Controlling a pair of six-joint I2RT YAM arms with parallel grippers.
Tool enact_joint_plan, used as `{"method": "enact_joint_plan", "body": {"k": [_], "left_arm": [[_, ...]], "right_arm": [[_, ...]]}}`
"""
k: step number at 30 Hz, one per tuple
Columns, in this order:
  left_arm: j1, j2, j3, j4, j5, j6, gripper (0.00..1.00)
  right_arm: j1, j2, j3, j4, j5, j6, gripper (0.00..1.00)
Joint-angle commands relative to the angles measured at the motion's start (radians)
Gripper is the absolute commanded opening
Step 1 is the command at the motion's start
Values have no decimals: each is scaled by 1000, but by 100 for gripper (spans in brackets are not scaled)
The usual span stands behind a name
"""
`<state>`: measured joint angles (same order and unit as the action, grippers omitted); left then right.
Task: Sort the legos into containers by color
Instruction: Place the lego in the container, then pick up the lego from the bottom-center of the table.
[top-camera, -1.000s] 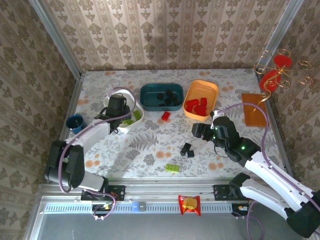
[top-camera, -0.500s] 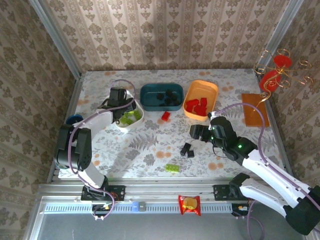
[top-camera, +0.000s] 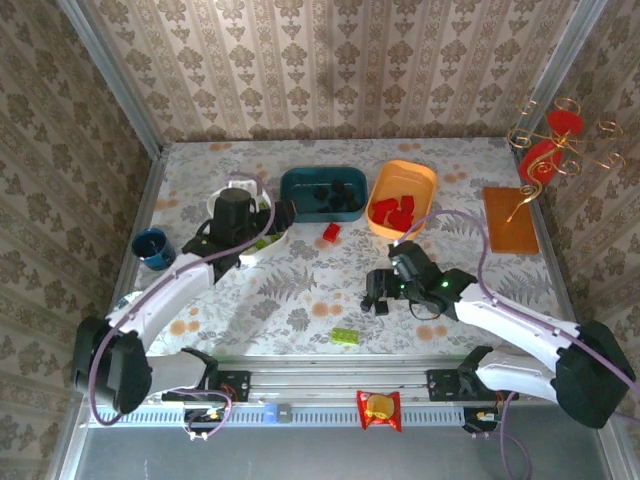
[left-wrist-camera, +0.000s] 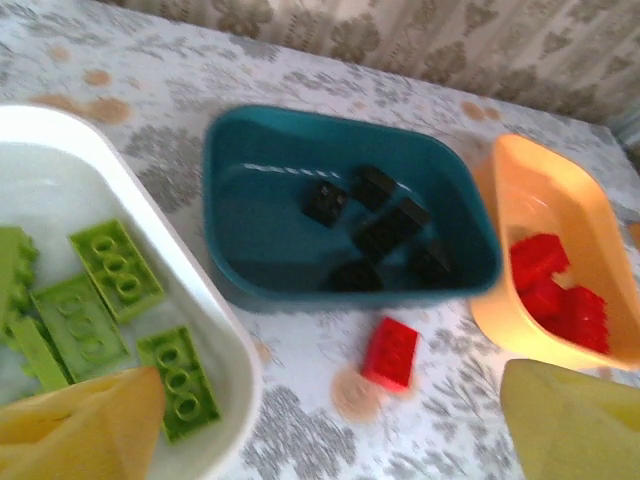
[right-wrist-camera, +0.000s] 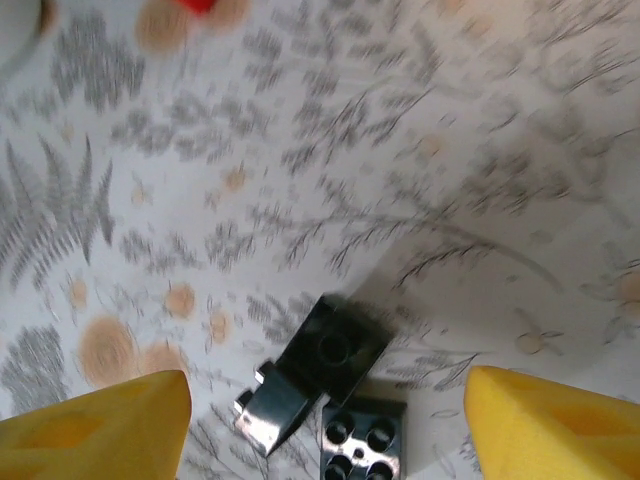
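My left gripper (top-camera: 264, 222) hangs open and empty over the right end of the white tray (top-camera: 262, 250), which holds lime green legos (left-wrist-camera: 115, 270). In the left wrist view its fingers frame a loose red lego (left-wrist-camera: 390, 352) on the table, also seen from above as the red lego (top-camera: 331, 232). Behind that lego stands the teal tray (left-wrist-camera: 240, 170) with black legos (left-wrist-camera: 380, 228). To the right, the orange tray (left-wrist-camera: 510, 190) holds red legos (left-wrist-camera: 555, 290). My right gripper (right-wrist-camera: 330, 432) is open just above three black legos (right-wrist-camera: 322, 360) touching each other. A green lego (top-camera: 345, 336) lies near the front edge.
A small blue cup (top-camera: 152, 247) stands left of the white tray. A flat brown-orange slab (top-camera: 510, 220) lies at the right, with a gold wire ornament (top-camera: 550, 150) behind it. A red-and-yellow snack packet (top-camera: 379, 408) rests on the front rail.
My right gripper has moved left and lower, ending over the three black legos. My left arm has swung and turned right over the white tray, now facing the loose red lego.
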<state>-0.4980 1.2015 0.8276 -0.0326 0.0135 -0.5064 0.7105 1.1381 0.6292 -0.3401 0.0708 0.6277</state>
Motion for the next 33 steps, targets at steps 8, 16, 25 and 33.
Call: {"method": "enact_joint_plan", "body": {"k": [8, 16, 25, 33], "left_arm": [[-13, -268, -168, -121, 13, -11, 100], [20, -314, -214, -166, 29, -25, 100], [35, -342, -223, -161, 59, -34, 100], [64, -351, -223, -165, 57, -35, 100]], "right_arm": [[308, 283, 151, -67, -42, -185, 79], [412, 484, 254, -125, 39, -230, 79], [464, 569, 306, -191, 113, -258, 64], [468, 529, 270, -116, 135, -247, 33]]}}
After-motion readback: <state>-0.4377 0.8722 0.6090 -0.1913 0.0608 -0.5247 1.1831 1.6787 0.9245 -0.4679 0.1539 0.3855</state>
